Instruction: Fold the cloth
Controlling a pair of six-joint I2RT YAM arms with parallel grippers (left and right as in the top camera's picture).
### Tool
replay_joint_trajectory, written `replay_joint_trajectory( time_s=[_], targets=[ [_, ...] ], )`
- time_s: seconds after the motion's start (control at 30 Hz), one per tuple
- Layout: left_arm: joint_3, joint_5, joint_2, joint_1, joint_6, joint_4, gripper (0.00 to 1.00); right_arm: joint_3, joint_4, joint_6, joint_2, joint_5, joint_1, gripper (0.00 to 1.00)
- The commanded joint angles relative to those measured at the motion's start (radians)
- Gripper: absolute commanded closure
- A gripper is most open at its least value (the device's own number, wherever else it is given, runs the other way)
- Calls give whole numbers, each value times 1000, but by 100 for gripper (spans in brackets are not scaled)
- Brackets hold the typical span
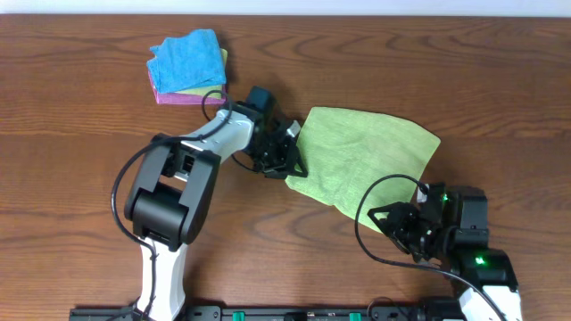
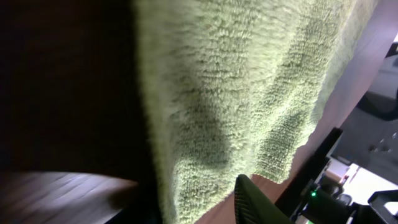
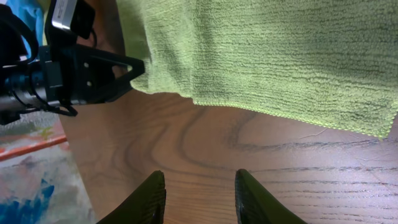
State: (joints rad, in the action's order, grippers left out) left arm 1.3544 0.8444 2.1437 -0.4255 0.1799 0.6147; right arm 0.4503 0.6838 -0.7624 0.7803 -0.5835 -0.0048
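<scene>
The lime-green cloth (image 1: 366,156) lies spread flat on the wooden table, right of centre. My left gripper (image 1: 290,152) is at its left edge. In the left wrist view the cloth (image 2: 249,81) fills the middle of the frame, and its edge hangs between the jaws of the left gripper (image 2: 199,202). A strip of table shows between the cloth and the right finger (image 2: 252,202), while the other finger is lost in shadow. My right gripper (image 1: 384,217) sits near the cloth's lower right edge. It stands open over bare wood (image 3: 198,186), a short way from the cloth's hem (image 3: 280,56).
A stack of folded cloths, bright blue (image 1: 187,58) over yellow and pink (image 1: 178,96), sits at the back left of the table (image 1: 71,134). The left arm's black gripper body (image 3: 93,68) shows in the right wrist view.
</scene>
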Motion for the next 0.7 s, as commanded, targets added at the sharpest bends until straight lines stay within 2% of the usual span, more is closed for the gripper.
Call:
replay_joint_trajectory(
  time_s=[0.0,0.03,0.1,0.13,0.2,0.27,0.33,0.5,0.67],
  targets=[
    [5,-23,17,-23,-15,-11,72,0,0,-11,-8,4,-8,63],
    [5,-29,17,-25,-15,-11,76,0,0,-11,-8,4,-8,62],
    [5,-60,17,-25,-15,-6,92,0,0,-11,-8,12,-8,62],
    [5,-72,17,-24,-16,-1,94,0,1,-11,-8,20,-8,59],
    [5,-90,17,-14,-16,7,94,0,2,-11,-8,45,-9,51],
    [5,-93,16,5,-16,17,94,0,8,-11,-8,92,-9,34],
    [5,-93,16,29,-16,27,94,0,12,-12,-8,146,-9,29],
    [5,-85,14,108,-30,62,94,-3,34,-19,-3,262,-9,29],
    [5,-39,14,171,-65,100,94,-38,33,-30,53,319,-9,35]
  ],
)
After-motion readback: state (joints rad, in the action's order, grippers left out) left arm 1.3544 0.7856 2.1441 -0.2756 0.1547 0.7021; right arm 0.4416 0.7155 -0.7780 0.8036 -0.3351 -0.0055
